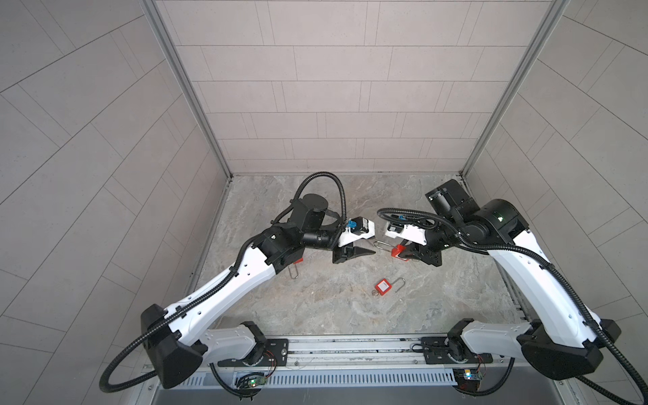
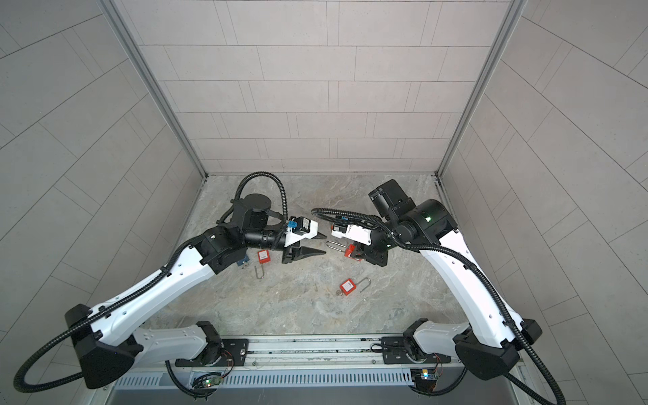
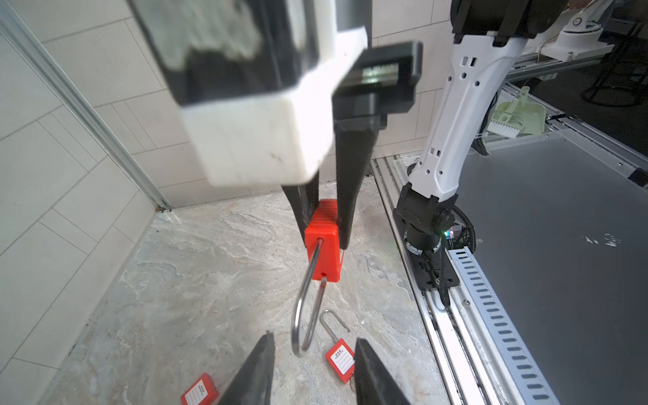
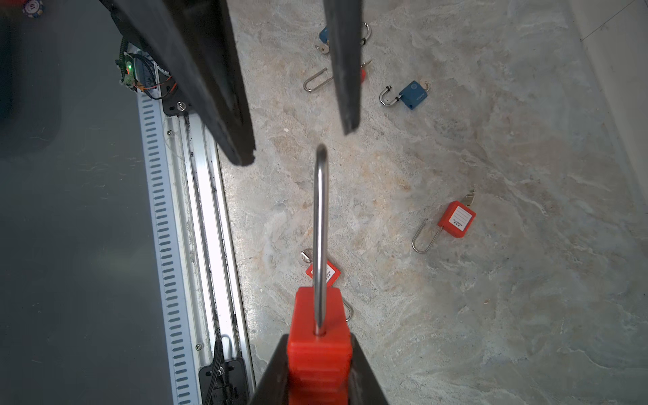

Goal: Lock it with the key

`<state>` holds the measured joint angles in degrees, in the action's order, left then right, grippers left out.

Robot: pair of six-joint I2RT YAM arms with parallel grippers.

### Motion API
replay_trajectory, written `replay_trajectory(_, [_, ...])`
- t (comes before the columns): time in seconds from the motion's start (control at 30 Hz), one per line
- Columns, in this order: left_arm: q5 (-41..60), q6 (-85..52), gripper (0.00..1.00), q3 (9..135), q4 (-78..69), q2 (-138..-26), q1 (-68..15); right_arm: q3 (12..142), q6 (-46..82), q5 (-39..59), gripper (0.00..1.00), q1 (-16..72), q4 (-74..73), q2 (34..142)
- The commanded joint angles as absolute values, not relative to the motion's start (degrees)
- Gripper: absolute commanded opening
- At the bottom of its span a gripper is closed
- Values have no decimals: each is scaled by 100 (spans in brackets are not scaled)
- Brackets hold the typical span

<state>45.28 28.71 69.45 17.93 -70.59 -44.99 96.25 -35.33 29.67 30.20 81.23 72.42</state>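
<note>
Your right claw (image 3: 323,229) clamps the red padlock (image 4: 317,350) by its body above mid-table, its shackle (image 4: 319,228) pointing to 9 o'clock, free end apparently unseated. Your left claw (image 3: 312,339), part open and empty, flanks the shackle tip, so locking looks undone. No container shows; a second padlock (image 1: 383,287) lies at 6 o'clock.

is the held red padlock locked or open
Open: on the padlock, the shackle has its free leg out of the body.
</note>
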Motion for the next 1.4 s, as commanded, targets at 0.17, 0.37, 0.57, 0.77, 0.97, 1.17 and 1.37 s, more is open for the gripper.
replay_trajectory(0.17, [4088,3059,34,7198,1951,-7196,-4725,9712,-3647,2953,16,3169,8473,7365])
replay_trajectory(0.37, [3962,3026,28,7139,1892,-7200,-4747,9677,-3620,2953,16,3235,8464,7397])
replay_trajectory(0.57, [3934,2933,17,7116,1800,-7272,-4816,9666,-3649,2847,16,3295,8464,7468])
replay_trajectory(0.77, [3988,2678,2,6981,1499,-7294,-4843,9725,-3654,2862,17,3297,8413,7502])
replay_trajectory(0.97, [4083,2214,0,6489,737,-7092,-4825,9464,-4068,2521,56,3297,8167,7256])
replay_trajectory(1.17, [4277,1947,0,6259,215,-6973,-4813,9136,-4246,2309,59,3067,8012,6752])
replay_trajectory(1.37, [4501,1675,0,5962,-398,-6889,-4809,9099,-4417,2329,45,2967,8271,6809])
